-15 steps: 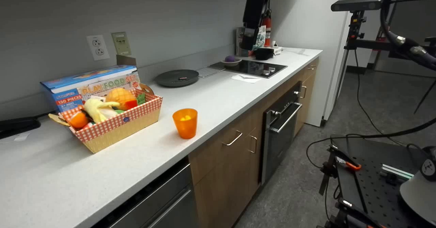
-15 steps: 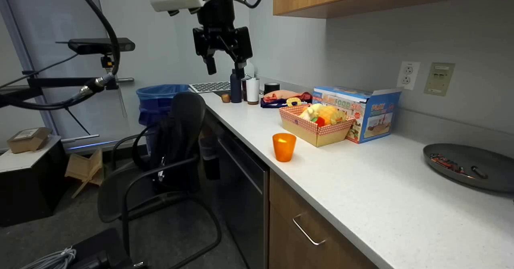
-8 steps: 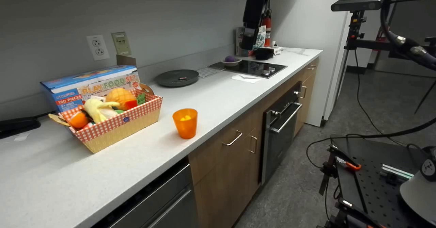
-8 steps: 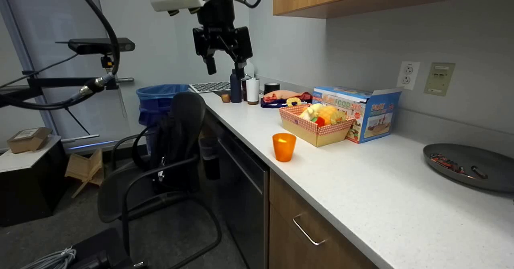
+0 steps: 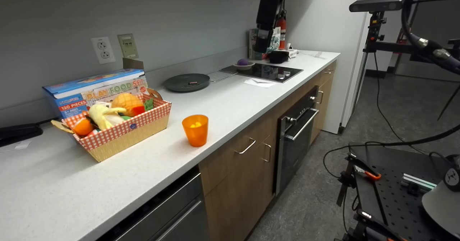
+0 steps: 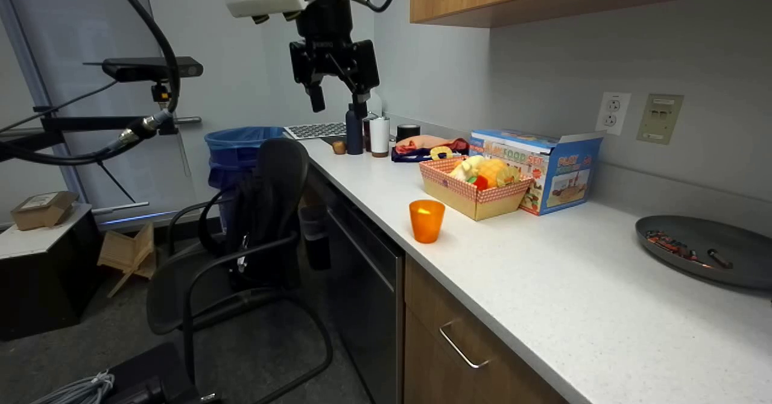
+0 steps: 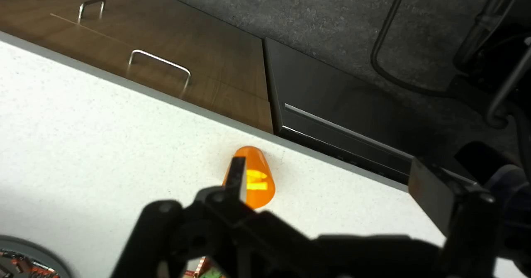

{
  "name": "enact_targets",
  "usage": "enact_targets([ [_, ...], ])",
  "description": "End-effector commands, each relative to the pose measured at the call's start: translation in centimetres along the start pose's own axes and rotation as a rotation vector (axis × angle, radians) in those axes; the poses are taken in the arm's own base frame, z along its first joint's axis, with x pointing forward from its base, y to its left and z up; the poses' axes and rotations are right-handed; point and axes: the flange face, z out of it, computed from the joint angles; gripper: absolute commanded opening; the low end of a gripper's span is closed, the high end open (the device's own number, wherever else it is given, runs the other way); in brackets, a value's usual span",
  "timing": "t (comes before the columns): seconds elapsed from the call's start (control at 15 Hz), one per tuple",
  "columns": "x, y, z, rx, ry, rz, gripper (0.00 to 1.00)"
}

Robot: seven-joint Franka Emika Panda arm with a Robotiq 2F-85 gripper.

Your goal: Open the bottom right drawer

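The drawer (image 5: pixel 220 165) has a brown wood-grain front under the counter edge and is closed; its inside is hidden. Its front also shows in an exterior view (image 6: pixel 425 295) and in the wrist view (image 7: pixel 232 101). Its slim silver bar handle (image 5: pixel 247 147) shows in both exterior views (image 6: pixel 458 351) and in the wrist view (image 7: pixel 161 59). My gripper (image 6: pixel 339 102) is open and empty, high above the counter and well apart from the handle. In the wrist view its spread fingers (image 7: pixel 327 174) have nothing between them, and one finger overlaps the orange cup in the picture.
An orange cup (image 6: pixel 426 222) stands near the counter edge above the drawer. A toy food basket (image 5: pixel 124 136), a play food box (image 6: pixel 567 175) and a dark pan (image 5: pixel 187 82) are on the counter. A dark grey-fronted dishwasher (image 6: pixel 362 289) and an oven (image 5: pixel 298 136) flank the wood fronts.
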Motion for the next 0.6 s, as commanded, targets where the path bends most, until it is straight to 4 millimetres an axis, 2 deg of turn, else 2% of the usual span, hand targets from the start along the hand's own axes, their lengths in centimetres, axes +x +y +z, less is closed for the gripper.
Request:
enact_targets([
  [0.0,0.0,0.0,0.0,0.000,-0.001,0.000,1.00],
  [0.2,-0.1,0.3,0.3,0.002,0.001,0.007,1.00],
  [0.53,-1.8,3.2,3.5,-0.039,-0.043,0.091,1.00],
])
